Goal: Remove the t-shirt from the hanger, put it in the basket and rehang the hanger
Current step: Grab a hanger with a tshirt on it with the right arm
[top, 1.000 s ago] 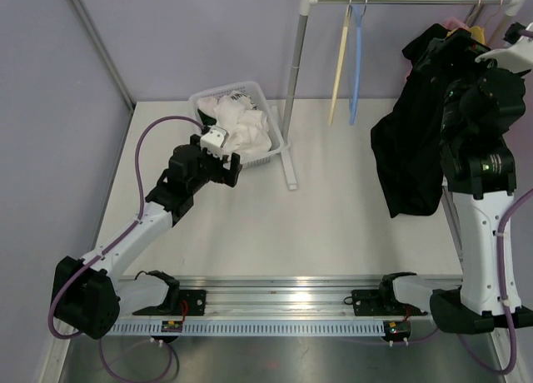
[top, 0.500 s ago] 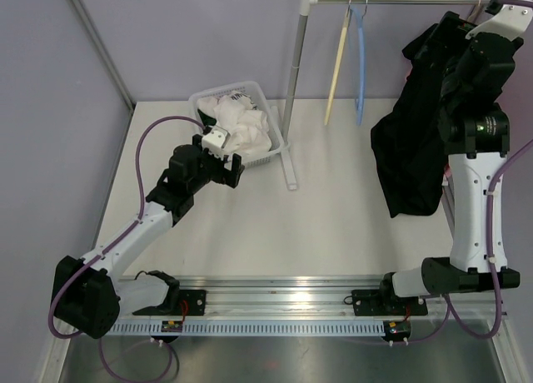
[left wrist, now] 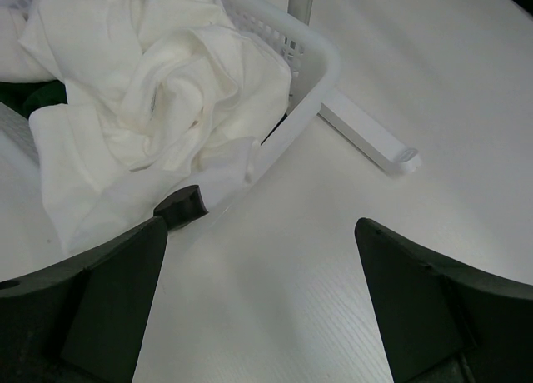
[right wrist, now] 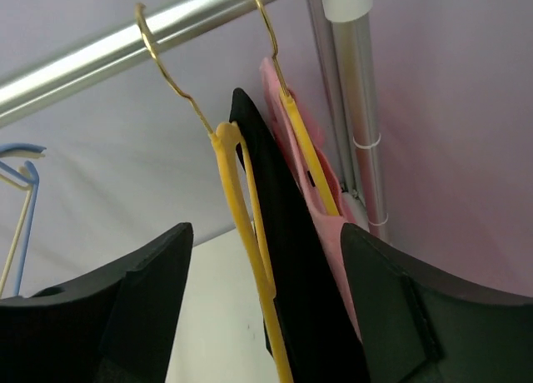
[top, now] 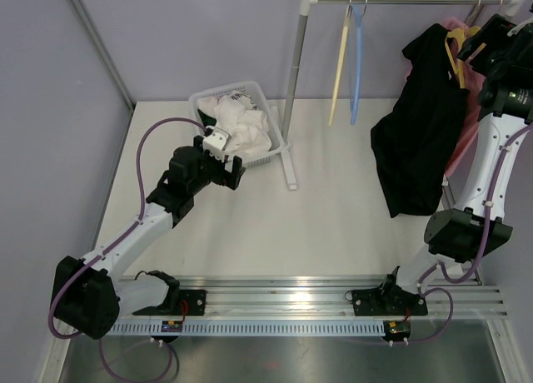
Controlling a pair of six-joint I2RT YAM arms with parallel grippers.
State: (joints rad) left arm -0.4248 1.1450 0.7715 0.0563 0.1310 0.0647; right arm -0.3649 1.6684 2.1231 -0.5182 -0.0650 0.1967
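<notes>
One approach step is in hand: the right pincer [right wrist: 266, 233], released, faces the yellow hanger [right wrist: 237, 191] bearing the black t-shirt [right wrist: 300, 266]; the next move likely calls for clenching there.

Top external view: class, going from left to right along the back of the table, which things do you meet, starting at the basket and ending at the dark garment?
white basket → rack's upright pole → cream hanger → blue hanger → black t-shirt

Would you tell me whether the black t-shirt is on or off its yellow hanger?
On: the black t-shirt drapes over the yellow hanger.
</notes>
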